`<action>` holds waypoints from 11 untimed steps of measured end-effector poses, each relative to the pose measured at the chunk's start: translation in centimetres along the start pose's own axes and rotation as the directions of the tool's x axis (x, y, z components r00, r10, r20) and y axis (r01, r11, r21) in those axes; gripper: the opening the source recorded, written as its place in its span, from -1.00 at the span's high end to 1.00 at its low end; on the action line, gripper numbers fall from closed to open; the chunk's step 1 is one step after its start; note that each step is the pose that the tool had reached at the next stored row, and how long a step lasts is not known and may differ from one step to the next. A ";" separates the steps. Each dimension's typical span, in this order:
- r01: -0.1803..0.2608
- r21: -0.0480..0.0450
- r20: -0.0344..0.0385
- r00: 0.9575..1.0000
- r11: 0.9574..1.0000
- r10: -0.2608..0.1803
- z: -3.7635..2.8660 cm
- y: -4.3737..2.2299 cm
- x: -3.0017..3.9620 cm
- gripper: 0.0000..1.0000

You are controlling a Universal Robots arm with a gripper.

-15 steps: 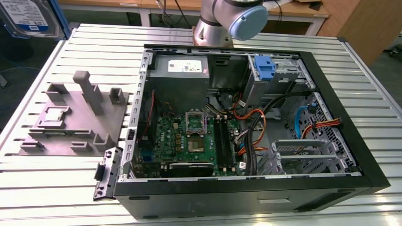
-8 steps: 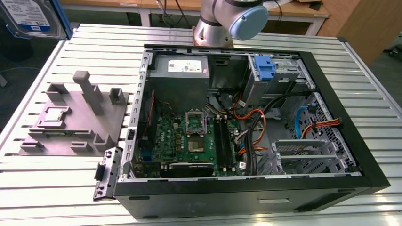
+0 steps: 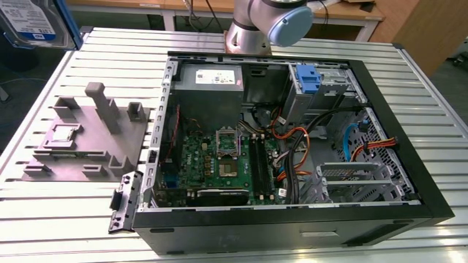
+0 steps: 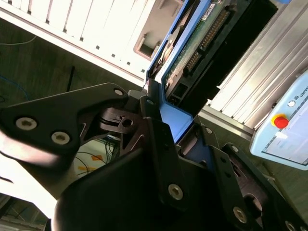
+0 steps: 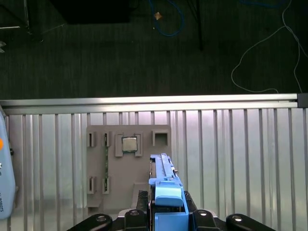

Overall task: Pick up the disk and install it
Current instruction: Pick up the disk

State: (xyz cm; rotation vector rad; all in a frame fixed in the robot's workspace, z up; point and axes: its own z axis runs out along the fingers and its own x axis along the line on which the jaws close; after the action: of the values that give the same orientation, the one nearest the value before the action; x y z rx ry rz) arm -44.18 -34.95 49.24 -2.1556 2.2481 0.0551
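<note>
Item held: the disk (image 3: 30, 23), a silver drive with a white-and-blue label in a blue bracket. I see it raised off the table at the exterior view's upper left corner, well apart from the computer case.
End effector: the gripper (image 5: 167, 212) is clenched on the disk's blue bracket. In both wrist views I see the black fingers (image 4: 153, 122) pressed against either side of it.
Arm: the arm (image 3: 267, 22) rises behind the far edge of the case.
Computer case (image 3: 409, 181): open, lying on its side on the slatted table (image 3: 66, 230). Motherboard (image 3: 219, 164) and grey power supply (image 3: 212, 76) are exposed.
Second carrier: a blue carrier (image 3: 310, 82) sits in the drive bay, just beside the power supply.
Fixture: a grey fixture plate (image 3: 80, 148) lies on the table to the exterior view's left of the case. In the first wrist view it lies beyond the held disk and bears a small square chip (image 5: 129, 144).
</note>
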 end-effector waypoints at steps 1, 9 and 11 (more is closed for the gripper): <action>0.000 0.000 0.000 1.000 1.000 0.000 -0.01 -0.01 0.17 0.26; 0.000 0.000 0.000 1.000 1.000 0.000 -0.03 -0.88 0.49 0.26; 0.000 0.000 0.000 1.000 1.000 0.000 -0.02 -1.07 0.50 0.26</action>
State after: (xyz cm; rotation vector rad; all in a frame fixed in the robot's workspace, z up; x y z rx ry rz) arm -43.13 -35.50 49.23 -2.1557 2.2481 0.0548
